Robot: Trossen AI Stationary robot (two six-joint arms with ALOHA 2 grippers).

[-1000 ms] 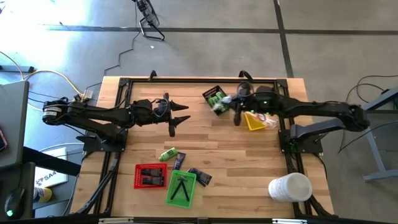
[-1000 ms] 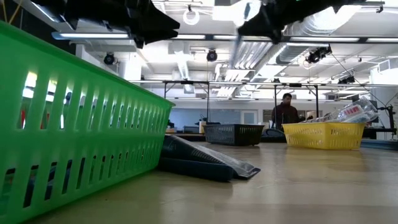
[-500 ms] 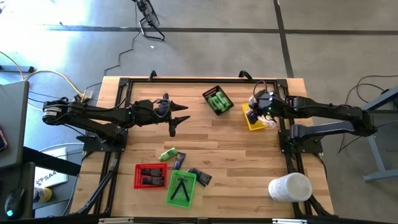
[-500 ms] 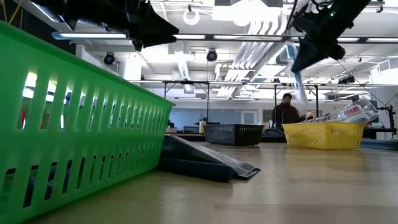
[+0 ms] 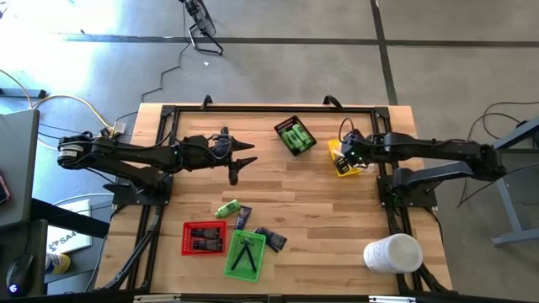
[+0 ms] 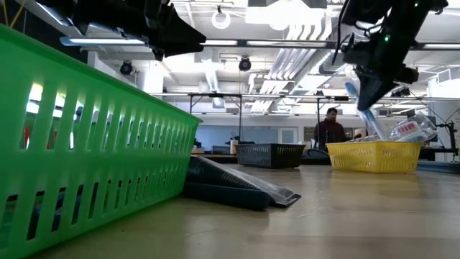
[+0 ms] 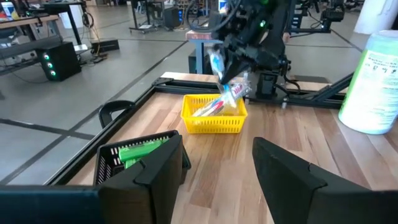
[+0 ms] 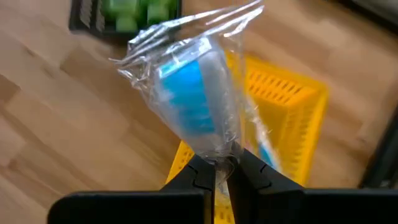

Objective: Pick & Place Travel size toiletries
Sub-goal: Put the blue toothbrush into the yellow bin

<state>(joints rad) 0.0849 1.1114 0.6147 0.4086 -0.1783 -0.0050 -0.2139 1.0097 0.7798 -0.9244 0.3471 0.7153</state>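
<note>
The right tool (image 8: 221, 171) is clamped shut on 1 clear-wrapped stick (image 8: 199, 106), which is held just above the yellow tray (image 5: 343, 165); more wrapped sticks (image 7: 219, 106) are seen lying inside that tray. Beside it, farther off, the black tray (image 5: 294, 135) is filled with green bottles (image 5: 296, 137). Well apart, the left tool (image 5: 235, 168) is held parted and empty over the table (image 5: 278, 194).

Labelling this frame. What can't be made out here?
- Clear-wrapped stick in the right hand: its lower end, hidden by the fingers, right wrist view.
- Yellow tray: contents covered by the right arm, high view.
- Red tray: dark pieces too small to identify, high view.
- Green tray: inside hidden behind its wall, low view.
</note>
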